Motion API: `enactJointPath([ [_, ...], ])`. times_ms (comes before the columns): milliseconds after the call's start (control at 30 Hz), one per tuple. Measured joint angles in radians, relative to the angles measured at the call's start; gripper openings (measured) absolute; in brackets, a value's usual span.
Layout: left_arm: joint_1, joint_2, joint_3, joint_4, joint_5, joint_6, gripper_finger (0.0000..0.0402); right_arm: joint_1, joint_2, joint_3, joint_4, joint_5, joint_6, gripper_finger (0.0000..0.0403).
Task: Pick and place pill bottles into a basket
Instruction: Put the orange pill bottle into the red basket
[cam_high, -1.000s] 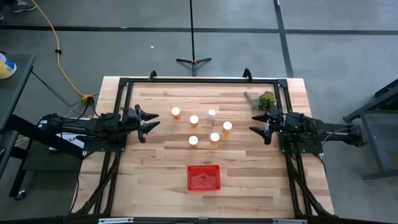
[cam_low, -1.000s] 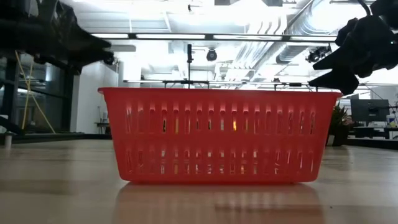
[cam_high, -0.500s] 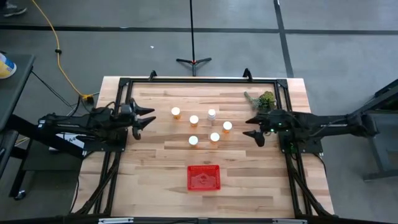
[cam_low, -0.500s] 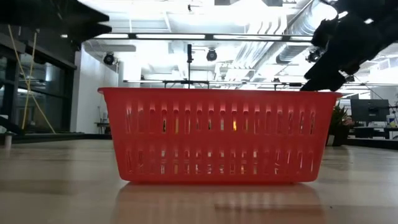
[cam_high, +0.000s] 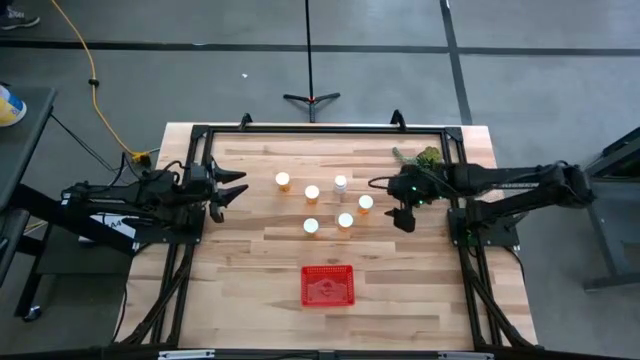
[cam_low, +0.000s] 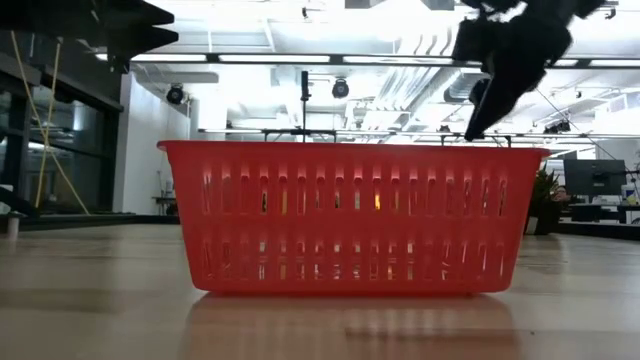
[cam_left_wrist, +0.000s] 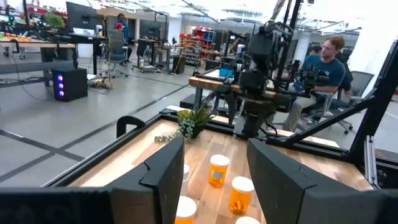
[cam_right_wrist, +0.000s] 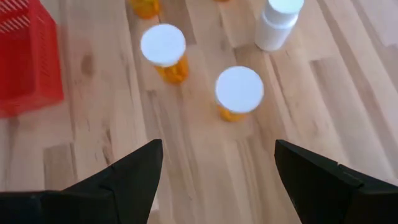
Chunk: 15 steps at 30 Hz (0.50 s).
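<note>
Several orange pill bottles with white caps stand upright in a loose cluster at the table's middle (cam_high: 345, 220), (cam_high: 283, 181), with one all-white bottle (cam_high: 341, 184) among them. The red meshed basket (cam_high: 328, 285) stands on the table nearer the front edge and fills the low view (cam_low: 350, 215). My right gripper (cam_high: 390, 203) is open, its fingers pointing down, above the table just right of the rightmost bottle (cam_high: 366, 203); that bottle's cap shows ahead of the fingers (cam_right_wrist: 239, 89). My left gripper (cam_high: 238, 185) is open and empty, left of the cluster.
A green leafy clump (cam_high: 425, 160) lies at the table's far right, behind my right arm. A black frame (cam_high: 300, 129) runs round the table's edges. In the left wrist view a person (cam_left_wrist: 329, 62) sits beyond the table, behind my right arm.
My right gripper has gone toward the table's left, from near the right frame to beside the rightmost bottle, and has tipped its fingers downward. My left gripper has drawn back a little toward the table's left edge and has risen. No bottle has moved.
</note>
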Motion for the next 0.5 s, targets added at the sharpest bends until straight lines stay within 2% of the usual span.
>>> enactJointPath([
  [267,0.000,0.000,0.000,0.000,0.002,0.000,0.0211,-0.041,0.117,0.212,-0.205,-0.005,-0.056,0.0300],
  [500,0.000,0.000,0.000,-0.004,0.002,0.000,0.0211,-0.067,0.245,0.343,-0.379,-0.057,-0.063,0.0300],
])
